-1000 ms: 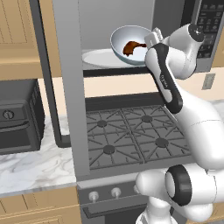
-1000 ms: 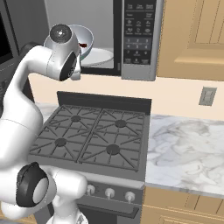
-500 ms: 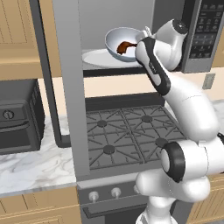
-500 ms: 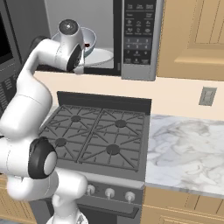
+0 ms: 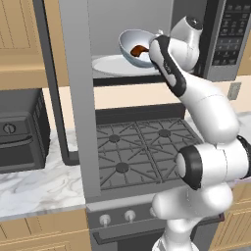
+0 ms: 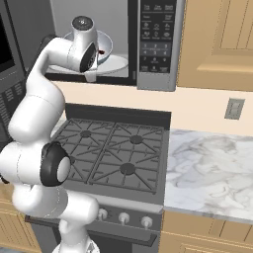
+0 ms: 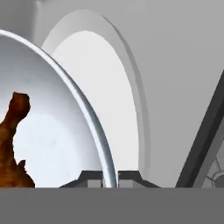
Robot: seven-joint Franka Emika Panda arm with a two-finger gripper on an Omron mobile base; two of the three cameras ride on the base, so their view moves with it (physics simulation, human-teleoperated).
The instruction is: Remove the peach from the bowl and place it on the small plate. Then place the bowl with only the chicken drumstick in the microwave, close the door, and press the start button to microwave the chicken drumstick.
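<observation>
Between the closed fingertips of the dark two-finger gripper (image 7: 110, 179) sits the rim of the glossy pale blue-white bowl (image 7: 57, 144), tilted above the white oval turntable disc (image 7: 109, 100), reddish-brown chicken drumstick (image 7: 13, 148) inside. Further tilt could spill it.

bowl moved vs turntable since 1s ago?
Yes. The bowl, rim pinched in the gripper, has shifted slightly left and deeper over the turntable disc, in the left base view.

A kitchen — gas stove (image 5: 139, 152), microwave (image 6: 158, 44), marble counter (image 6: 212, 173).
</observation>
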